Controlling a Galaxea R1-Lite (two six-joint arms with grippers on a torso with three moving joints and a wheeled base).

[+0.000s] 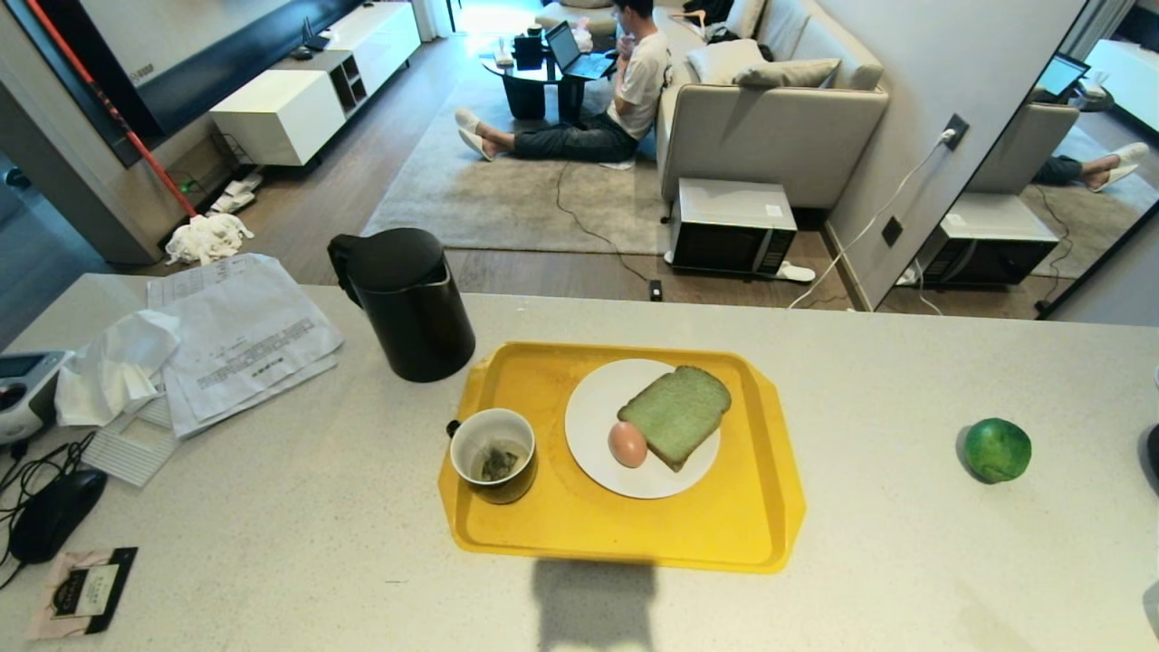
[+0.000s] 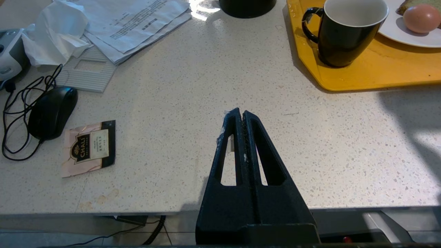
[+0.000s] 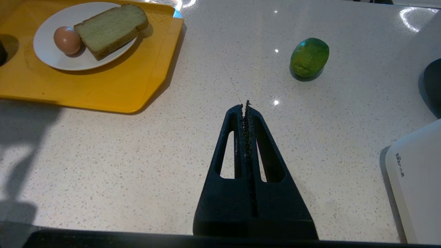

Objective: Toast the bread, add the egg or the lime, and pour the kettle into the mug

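On the yellow tray (image 1: 724,534) a white plate (image 1: 593,407) carries the pale green bread (image 1: 676,413) with the egg (image 1: 627,444) touching its near corner. The dark mug (image 1: 493,455), tea bag inside, stands on the tray's left side. The black kettle (image 1: 405,302) stands on the counter behind the tray's left corner. The lime (image 1: 997,449) lies alone on the counter to the right. My left gripper (image 2: 241,113) is shut and empty over bare counter, short of the mug (image 2: 344,31). My right gripper (image 3: 244,106) is shut and empty, between the tray (image 3: 103,93) and the lime (image 3: 309,57).
Papers (image 1: 244,340), a crumpled tissue (image 1: 118,362), a black mouse (image 1: 54,512) with cable and a tea sachet (image 1: 83,590) crowd the counter's left. A white appliance (image 3: 418,179) stands at the right edge. A person sits on the floor beyond the counter, by a sofa.
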